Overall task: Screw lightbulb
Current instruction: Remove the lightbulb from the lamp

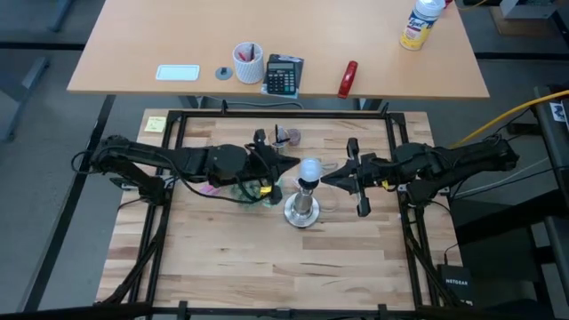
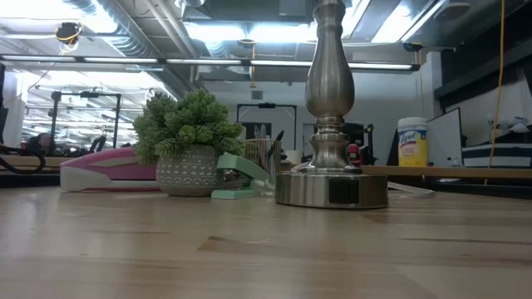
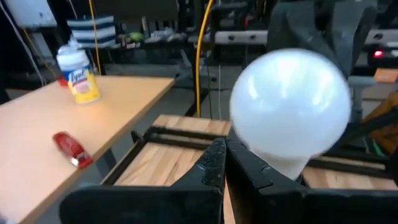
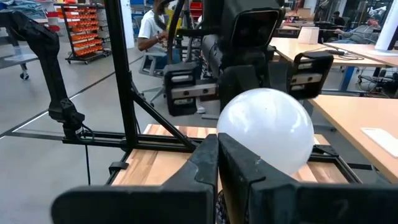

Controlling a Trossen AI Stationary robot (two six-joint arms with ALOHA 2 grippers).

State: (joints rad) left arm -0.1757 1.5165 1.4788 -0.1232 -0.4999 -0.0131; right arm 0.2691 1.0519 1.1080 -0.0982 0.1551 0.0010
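Observation:
The frosted white lightbulb [image 1: 309,169] sits upright on top of the silver round-based stand [image 1: 302,212], which rests by its base [image 2: 331,189] on the wooden table. My left gripper [image 1: 292,164] is level with the bulb, on its left side, and shut. Its fingertips [image 3: 224,163] end right at the globe [image 3: 289,106]. My right gripper [image 1: 325,178] comes level from the right, also shut. Its tips [image 4: 217,158] lie against the lower part of the globe [image 4: 267,127]. The socket shows just under the bulb. My left gripper's shut fingertips [image 3: 239,165] stand at the lower left side of the bulb's globe, coming level from the table's left. I cannot tell whether they touch it. My right gripper's shut fingertips [image 4: 242,162] stand at the globe's lower right side, level from the table's right. Whether they touch cannot be told.
A small potted plant [image 2: 187,141], a pink stapler [image 2: 108,170] and a green stapler [image 2: 241,178] stand left of the stand, under my left arm. The desk beyond the far edge carries a calculator [image 1: 284,76], a cup [image 1: 248,62] and a red stapler [image 1: 348,78]. The table's near half is bare wood.

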